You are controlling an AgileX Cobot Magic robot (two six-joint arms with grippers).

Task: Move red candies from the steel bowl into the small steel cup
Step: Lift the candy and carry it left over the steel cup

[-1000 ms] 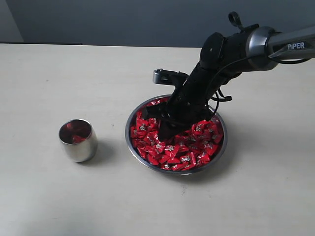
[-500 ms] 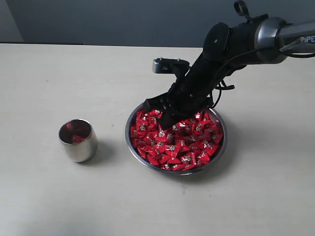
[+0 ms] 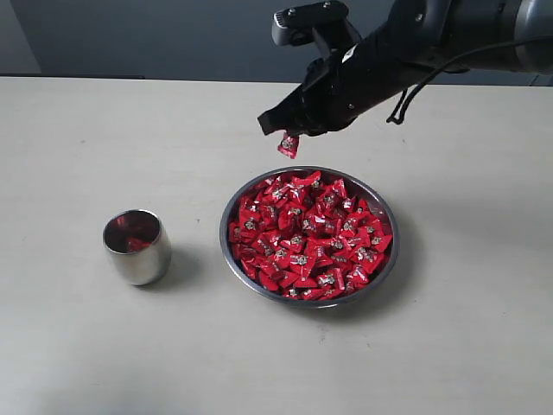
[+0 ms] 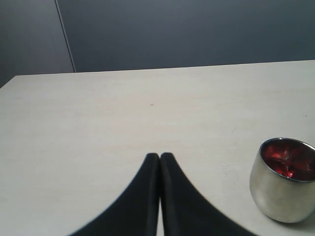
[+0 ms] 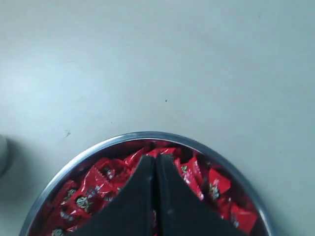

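The steel bowl (image 3: pixel 228 218) sits mid-table, heaped with red candies (image 3: pixel 307 238). My right gripper (image 3: pixel 285 131) hangs above the bowl's far-left rim, shut on one red candy (image 3: pixel 288 144) that dangles from its tips. In the right wrist view the shut fingers (image 5: pixel 155 158) sit over the bowl rim (image 5: pixel 98 146) and the candies (image 5: pixel 93 187). The small steel cup (image 3: pixel 136 246) stands upright left of the bowl with a few red candies (image 3: pixel 131 232) inside. My left gripper (image 4: pixel 160 156) is shut and empty, well above bare table, with the cup (image 4: pixel 283 187) off to one side.
The pale tabletop (image 3: pixel 104 138) stretches around bowl and cup. A dark wall (image 3: pixel 173 35) runs behind the table's far edge. The right arm (image 3: pixel 415 43) reaches in from the upper right.
My right gripper has shut among the candies and risen out of the bowl toward the far rim, carrying one red candy. Cup and bowl have not moved.
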